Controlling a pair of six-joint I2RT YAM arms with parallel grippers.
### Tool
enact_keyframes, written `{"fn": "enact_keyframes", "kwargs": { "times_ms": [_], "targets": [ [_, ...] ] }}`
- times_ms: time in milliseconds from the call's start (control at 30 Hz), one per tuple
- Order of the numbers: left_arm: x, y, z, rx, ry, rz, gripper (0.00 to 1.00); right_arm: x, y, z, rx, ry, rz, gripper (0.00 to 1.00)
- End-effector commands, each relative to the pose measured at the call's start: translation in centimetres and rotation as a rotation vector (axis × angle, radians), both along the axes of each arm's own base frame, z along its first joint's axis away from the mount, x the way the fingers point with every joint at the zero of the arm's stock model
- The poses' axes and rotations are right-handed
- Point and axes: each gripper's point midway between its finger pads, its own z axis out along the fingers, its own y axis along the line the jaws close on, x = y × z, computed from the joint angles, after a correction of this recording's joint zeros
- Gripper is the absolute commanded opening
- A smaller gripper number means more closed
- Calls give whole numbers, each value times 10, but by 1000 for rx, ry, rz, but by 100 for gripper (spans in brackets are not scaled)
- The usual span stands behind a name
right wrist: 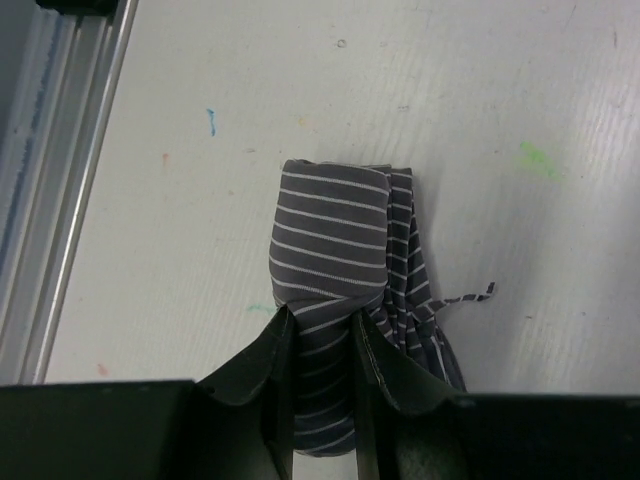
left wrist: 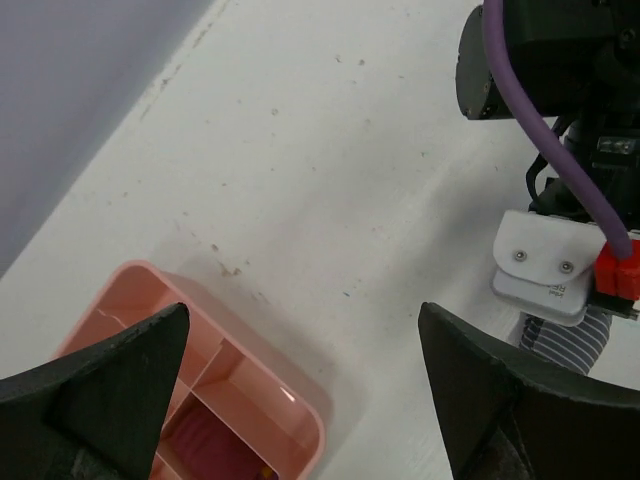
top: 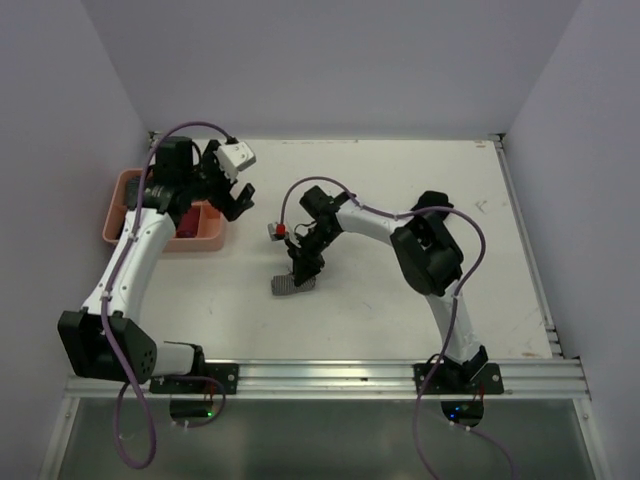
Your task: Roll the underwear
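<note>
The grey cloth underwear with fine white stripes [right wrist: 330, 255], pinched between the right jaws of matt black plastic, looks soft. Below them the white counter [right wrist: 520, 90] is matt and faintly ribbed. Between the left jaws shows a smooth, glossy salmon-pink plastic compartment tray [left wrist: 285, 395].

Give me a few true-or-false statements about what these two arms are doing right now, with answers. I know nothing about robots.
1. The right gripper is pinching the striped underwear. True.
2. The left gripper holds a garment. False: it is open and empty, near the pink tray.
3. The striped underwear lies inside the pink tray. False: it sits on the table, apart from the tray.
4. The pink tray is on the left side of the table. True.
</note>
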Motion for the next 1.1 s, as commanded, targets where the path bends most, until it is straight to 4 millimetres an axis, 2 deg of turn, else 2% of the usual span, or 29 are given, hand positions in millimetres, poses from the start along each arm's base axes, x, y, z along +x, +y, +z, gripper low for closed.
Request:
{"fn": "enact_keyframes", "kwargs": {
  "times_ms": [0,33,67,133,200,233,267,300,333,367,433,467,567,633,667,733,767,900,1067],
  "targets": [
    [21,14,17,-24,-73,162,100,-31,-39,-51,-242,238,-36,0],
    [16,10,19,1,-74,98,100,-27,-36,-55,-241,253,-40,0],
    [0,5,1,14,20,42,100,-26,-38,-55,-249,276,-51,0],
    [-32,-13,-14,18,105,-161,100,-20,-33,-54,-241,288,-58,0],
    [-48,-20,-28,41,143,-189,100,-20,-35,-59,-259,319,-66,0],
    [-56,-29,-29,32,121,-216,100,-18,-32,-59,-254,321,-68,0],
    [-66,-28,-35,41,47,-204,100,-19,-33,-62,-262,343,-74,0],
    [-69,-26,-39,73,-5,-179,100,-19,-32,-63,-263,346,-75,0],
    [-80,-31,-38,155,-103,-169,99,-18,-32,-63,-263,351,-78,0],
    [-92,-38,-63,195,-117,-201,98,-17,-32,-66,-268,363,-84,0],
    [-115,-50,-77,269,-171,-275,87,-17,-33,-69,-273,377,-89,0],
    [-124,-49,-99,302,-154,-292,83,-17,-33,-70,-273,384,-94,0],
    [-134,-60,-118,363,-193,-328,74,-16,-34,-75,-279,409,-109,0],
    [-144,-68,-137,394,-173,-372,74,-14,-34,-77,-276,421,-117,0],
    [-142,-75,-137,383,-194,-372,75,-13,-34,-77,-275,432,-124,0],
    [-151,-83,-155,408,-173,-406,76,-11,-34,-78,-271,438,-130,0],
    [-149,-92,-153,390,-207,-406,77,-10,-34,-78,-271,441,-133,0],
    [-153,-109,-169,416,-203,-449,72,-9,-35,-79,-274,434,-134,0],
    [-144,-112,-180,458,-235,-437,70,-11,-37,-82,-279,442,-130,0]
  ]
}}
